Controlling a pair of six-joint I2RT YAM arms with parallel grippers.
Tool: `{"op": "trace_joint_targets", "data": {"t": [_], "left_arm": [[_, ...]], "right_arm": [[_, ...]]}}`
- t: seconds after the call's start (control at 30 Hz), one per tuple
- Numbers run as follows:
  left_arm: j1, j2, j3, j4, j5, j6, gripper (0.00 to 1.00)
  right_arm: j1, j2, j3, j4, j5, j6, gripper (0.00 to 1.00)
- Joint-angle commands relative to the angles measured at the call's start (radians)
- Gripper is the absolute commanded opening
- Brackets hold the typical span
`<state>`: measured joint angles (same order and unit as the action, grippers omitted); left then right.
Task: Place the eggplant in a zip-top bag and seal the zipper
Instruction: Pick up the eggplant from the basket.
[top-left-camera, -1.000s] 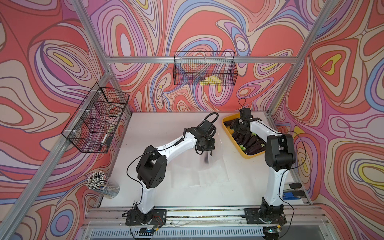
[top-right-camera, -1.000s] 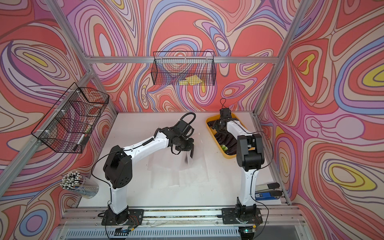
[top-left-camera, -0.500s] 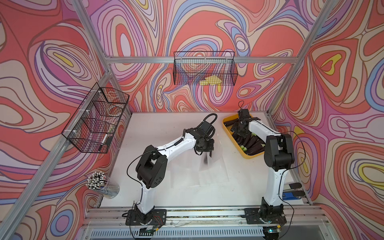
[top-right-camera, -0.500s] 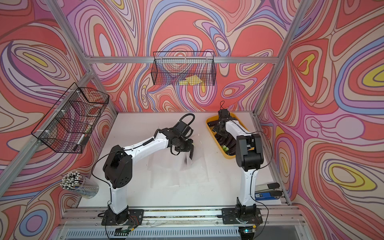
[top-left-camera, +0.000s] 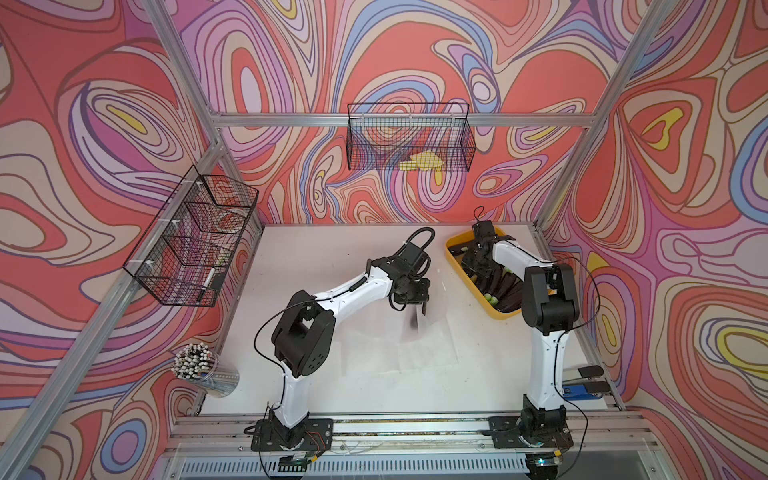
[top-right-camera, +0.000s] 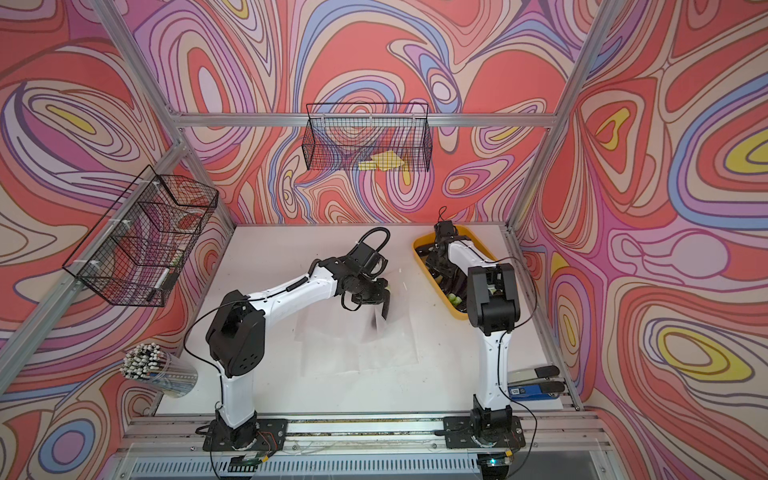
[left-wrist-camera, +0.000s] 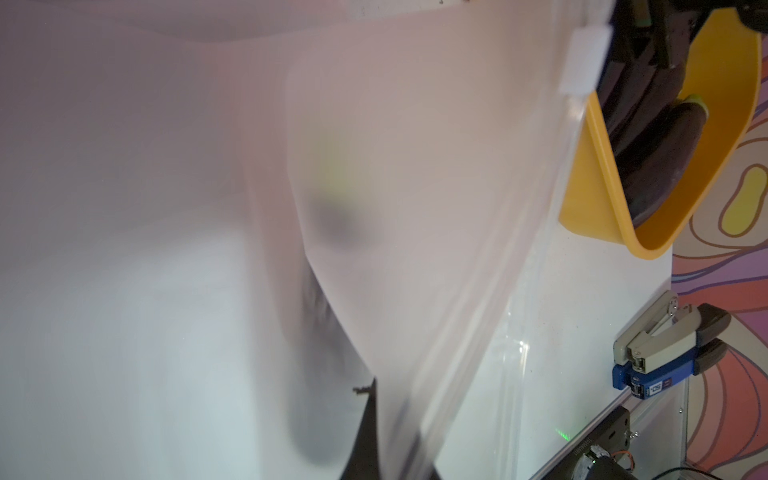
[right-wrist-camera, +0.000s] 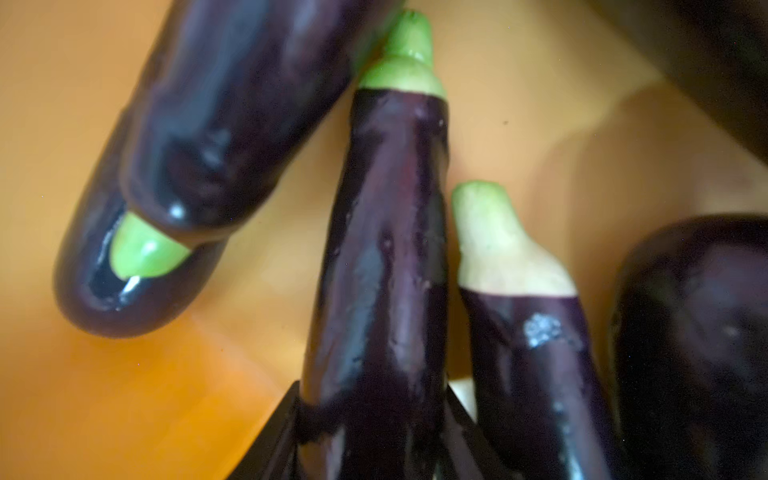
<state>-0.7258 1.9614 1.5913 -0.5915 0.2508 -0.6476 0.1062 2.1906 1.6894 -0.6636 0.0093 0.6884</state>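
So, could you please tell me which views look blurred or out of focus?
Left wrist view: the bag is a milky blur over most of it, the tray sharper. Right wrist view: the middle eggplant is soft, with glare spots. Both top views: sharp, evenly lit.

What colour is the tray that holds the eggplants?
The tray is yellow-orange; the left wrist view shows it best.
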Motion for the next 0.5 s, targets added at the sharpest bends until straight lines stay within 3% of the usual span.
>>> {"op": "trace_joint_targets", "data": {"t": [0.0, 0.37, 0.47], "left_arm": [[0.003, -0.015, -0.011, 0.012, 0.005, -0.009, 0.00], [0.005, 0.016, 0.053, -0.021, -0.025, -0.008, 0.00], [0.005, 0.026, 0.064, -0.010, 0.000, -0.014, 0.00]], "right_arm": [[0.000, -0.086, -0.039, -0.008, 0.040, -0.010, 0.43], [-0.005, -0.239, -0.081, -0.029, 0.107, -0.075, 0.42], [0.000, -0.322, -0.143, 0.062, 0.052, -0.108, 0.41]]}}
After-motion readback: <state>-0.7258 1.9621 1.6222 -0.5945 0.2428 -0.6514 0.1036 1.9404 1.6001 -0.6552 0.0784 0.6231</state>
